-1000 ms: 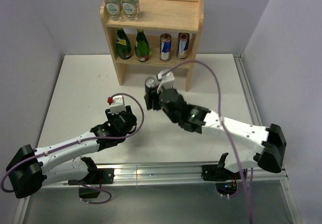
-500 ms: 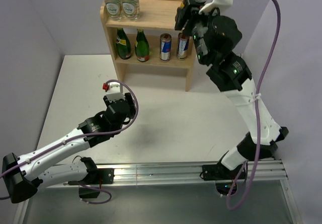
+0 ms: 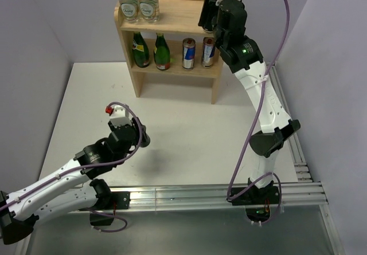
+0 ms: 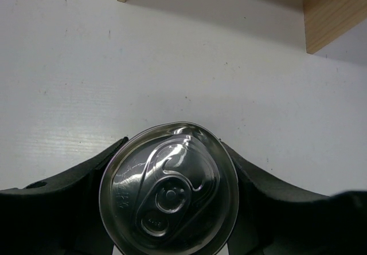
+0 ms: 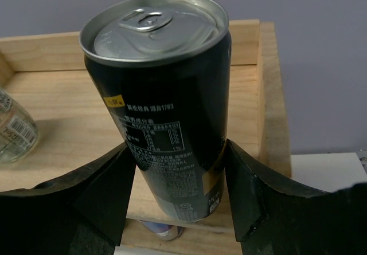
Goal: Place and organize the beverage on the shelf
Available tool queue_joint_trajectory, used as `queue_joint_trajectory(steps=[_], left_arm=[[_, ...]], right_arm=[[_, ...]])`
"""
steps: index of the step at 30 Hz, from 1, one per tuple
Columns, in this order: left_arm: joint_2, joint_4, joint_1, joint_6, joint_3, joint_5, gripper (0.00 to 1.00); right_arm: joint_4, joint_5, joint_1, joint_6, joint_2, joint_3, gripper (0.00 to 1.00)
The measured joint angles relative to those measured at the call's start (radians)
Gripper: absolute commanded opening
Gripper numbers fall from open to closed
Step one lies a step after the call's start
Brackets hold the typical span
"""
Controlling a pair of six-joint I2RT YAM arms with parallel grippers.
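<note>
The shelf [image 3: 183,17] of light wood stands at the table's far side. My right gripper [image 3: 207,11] is raised to the right end of its top board and is shut on a black beverage can [image 5: 166,112]. The can is upright, and its base hangs just above the board's front edge [image 5: 252,223]. My left gripper [image 4: 172,200] is well above the table at the near left and is shut on a second can; only that can's silver lid [image 4: 169,189] shows in the wrist view. In the top view the left gripper [image 3: 141,139] hides most of its can.
Two clear water bottles [image 3: 137,0] stand on the top board's left end. The lower tier holds two green bottles [image 3: 150,50] and two blue-and-silver cans [image 3: 198,51]. The shelf's legs [image 4: 330,14] rest on the white table [image 3: 189,129]. Grey walls close in on both sides.
My right arm has swung up from the table with the black can to the right end of the shelf's top board. The left arm has risen a little with its can.
</note>
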Motion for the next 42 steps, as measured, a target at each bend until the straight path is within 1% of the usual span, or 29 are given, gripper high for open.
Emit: queue_joint_trajectory(steps=[7, 11, 13, 14, 15, 17, 18, 27, 32, 36, 42], left_arm=[[-0.018, -0.026, 0.000, -0.024, -0.020, 0.016, 0.00], [-0.007, -0.023, 0.000, -0.027, -0.020, 0.025, 0.00], [-0.006, -0.023, 0.000, -0.027, -0.020, 0.027, 0.00], [-0.006, -0.023, 0.000, -0.027, -0.020, 0.027, 0.00], [-0.006, -0.023, 0.000, -0.027, -0.020, 0.029, 0.00], [-0.006, -0.023, 0.000, -0.027, -0.020, 0.030, 0.00], [-0.005, -0.023, 0.000, -0.027, -0.020, 0.030, 0.00], [0.002, -0.032, 0.000, -0.023, -0.005, 0.031, 0.00], [0.006, -0.049, 0.000, 0.000, 0.049, 0.032, 0.00], [0.038, -0.069, 0.000, 0.047, 0.157, 0.042, 0.00], [0.138, -0.054, 0.000, 0.151, 0.401, 0.060, 0.00]], right_arm=[[-0.024, 0.003, -0.025, 0.006, 0.000, 0.010, 0.00], [-0.023, 0.005, -0.027, 0.005, 0.000, 0.010, 0.02], [-0.016, 0.005, -0.027, 0.004, 0.000, 0.003, 0.19], [-0.008, 0.007, -0.027, 0.003, -0.002, -0.003, 0.32], [0.005, 0.008, -0.027, 0.003, -0.005, -0.015, 0.62], [0.029, 0.007, -0.027, 0.004, -0.017, -0.042, 0.85], [0.038, 0.007, -0.027, 0.007, -0.023, -0.056, 1.00], [0.102, -0.010, -0.031, 0.009, -0.054, -0.113, 1.00], [0.130, -0.013, -0.032, 0.010, -0.089, -0.169, 1.00], [0.146, -0.014, -0.032, 0.018, -0.177, -0.281, 1.00], [0.154, -0.017, -0.032, 0.032, -0.284, -0.387, 1.00]])
